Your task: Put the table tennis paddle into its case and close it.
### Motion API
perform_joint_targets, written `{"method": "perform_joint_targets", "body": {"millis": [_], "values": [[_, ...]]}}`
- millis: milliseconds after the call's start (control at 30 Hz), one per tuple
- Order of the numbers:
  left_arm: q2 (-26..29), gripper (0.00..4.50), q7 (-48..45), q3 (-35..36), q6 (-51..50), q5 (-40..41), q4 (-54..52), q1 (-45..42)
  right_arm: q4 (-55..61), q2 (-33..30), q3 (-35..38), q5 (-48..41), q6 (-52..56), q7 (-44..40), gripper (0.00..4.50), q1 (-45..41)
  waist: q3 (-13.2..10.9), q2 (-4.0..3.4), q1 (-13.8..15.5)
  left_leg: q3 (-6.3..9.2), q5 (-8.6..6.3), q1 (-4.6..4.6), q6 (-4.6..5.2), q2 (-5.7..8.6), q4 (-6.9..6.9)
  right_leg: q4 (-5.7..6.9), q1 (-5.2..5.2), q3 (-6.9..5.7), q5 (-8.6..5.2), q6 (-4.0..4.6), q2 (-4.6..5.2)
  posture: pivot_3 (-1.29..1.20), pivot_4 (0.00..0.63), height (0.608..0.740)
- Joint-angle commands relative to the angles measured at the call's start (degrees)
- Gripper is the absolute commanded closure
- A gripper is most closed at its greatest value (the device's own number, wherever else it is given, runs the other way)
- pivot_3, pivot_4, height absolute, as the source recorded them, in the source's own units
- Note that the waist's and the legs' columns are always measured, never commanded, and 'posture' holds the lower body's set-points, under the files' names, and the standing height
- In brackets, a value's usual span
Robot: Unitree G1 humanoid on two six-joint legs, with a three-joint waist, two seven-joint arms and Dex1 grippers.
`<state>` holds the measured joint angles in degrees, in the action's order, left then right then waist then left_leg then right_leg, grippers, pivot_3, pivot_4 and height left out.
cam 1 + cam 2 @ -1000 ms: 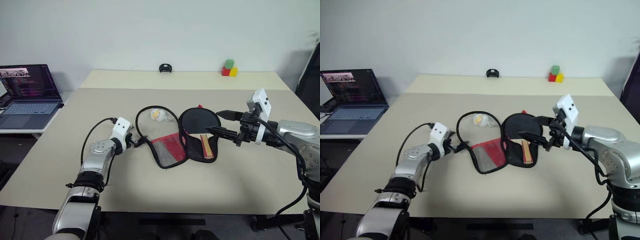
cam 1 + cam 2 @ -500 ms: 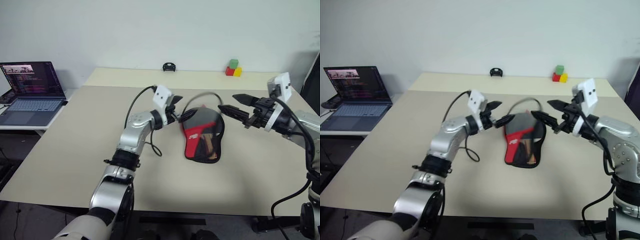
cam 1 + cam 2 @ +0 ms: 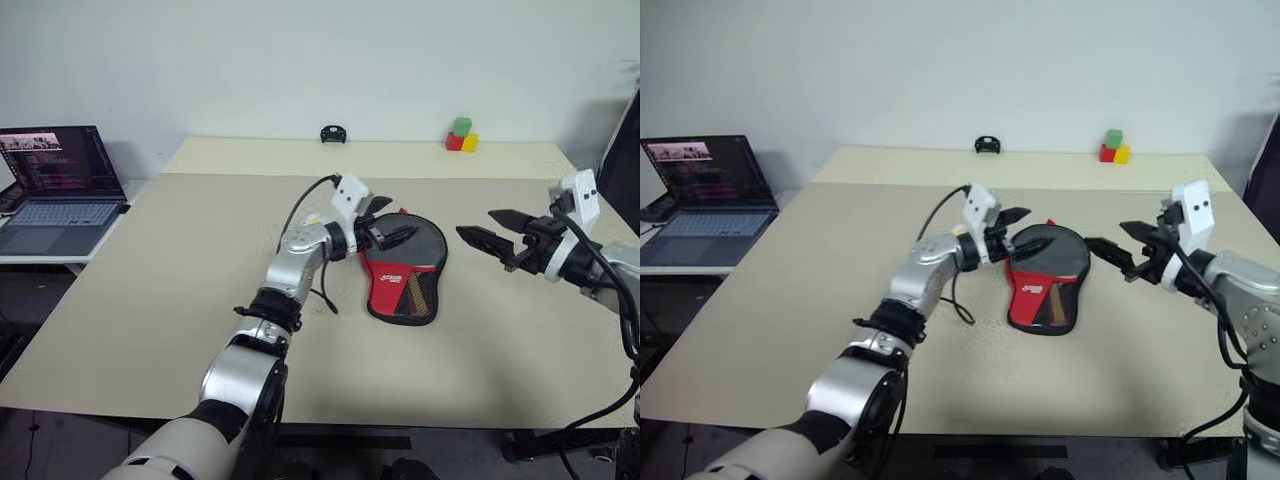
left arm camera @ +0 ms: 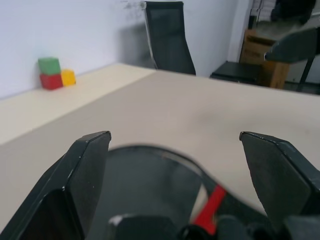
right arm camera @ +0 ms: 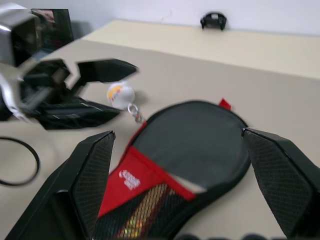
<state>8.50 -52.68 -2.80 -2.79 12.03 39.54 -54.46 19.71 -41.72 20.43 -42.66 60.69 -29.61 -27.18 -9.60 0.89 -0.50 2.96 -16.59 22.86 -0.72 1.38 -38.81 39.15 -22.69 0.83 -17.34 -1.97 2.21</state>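
Both sets of jaws stood wide open and held nothing. The left gripper hovered over the round end of the case, its black fingers spread above the dark fabric, while the right gripper hung in the air off the case's right side, apart from it and pointing back toward it.

The case lay flat near the middle of the beige table, its flap folded over so that the black round part faced up, with the red panel and white logo below it and the mesh pocket toward the near edge. Through the mesh, a light wooden shape showed, most likely the handle of the table tennis paddle lying inside; the rest of the paddle was covered. Whether the zip was drawn shut could not be told. The small white-yellow ball charm dangled on its ring just beside the case's rim, close to the left gripper's fingers.

An open laptop sat on a side table to the left. At the table's far edge rested a small black object and a stack of green, red and yellow blocks.
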Motion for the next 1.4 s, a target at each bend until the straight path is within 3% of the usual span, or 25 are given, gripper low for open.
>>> {"method": "perform_joint_targets", "body": {"millis": [33,400,833,1400], "values": [[4.58,0.0,-5.97,0.63,-3.75,3.3,-10.33,4.14,-2.09,-1.24,-1.66,1.68,-1.46,-0.83,0.05,0.34,0.0,0.0,0.06,0.02,0.0,0.02,0.0,0.0,-0.02,-0.01,0.0,-0.02,0.0,0.0,0.0,0.0,0.15,0.74],[19.86,0.0,-10.48,3.84,-15.67,8.63,-30.27,16.85,-13.84,1.03,-9.27,7.61,-3.48,-1.04,0.02,-3.49,0.0,-0.01,0.01,0.04,0.0,-0.02,0.0,0.0,-0.05,-0.02,0.03,-0.01,0.0,0.0,0.02,0.0,0.15,0.74],[24.28,0.0,-8.11,6.35,-21.29,12.11,-39.83,22.75,-31.24,8.81,-16.94,17.39,-11.15,-2.25,0.02,-8.71,0.0,-0.01,-0.41,0.03,0.0,-0.02,0.0,-0.01,-0.05,0.0,0.02,-0.02,0.0,0.0,0.03,0.0,0.15,0.74],[24.59,0.0,-5.02,6.33,-22.78,13.69,-42.44,23.04,-43.74,14.22,-22.3,24.66,-15.61,-7.37,0.02,-14.27,0.01,-0.01,-1.51,-0.07,0.0,-0.26,0.0,-0.01,-0.08,0.31,0.06,0.1,0.0,0.01,0.01,0.0,0.15,0.74]]}}
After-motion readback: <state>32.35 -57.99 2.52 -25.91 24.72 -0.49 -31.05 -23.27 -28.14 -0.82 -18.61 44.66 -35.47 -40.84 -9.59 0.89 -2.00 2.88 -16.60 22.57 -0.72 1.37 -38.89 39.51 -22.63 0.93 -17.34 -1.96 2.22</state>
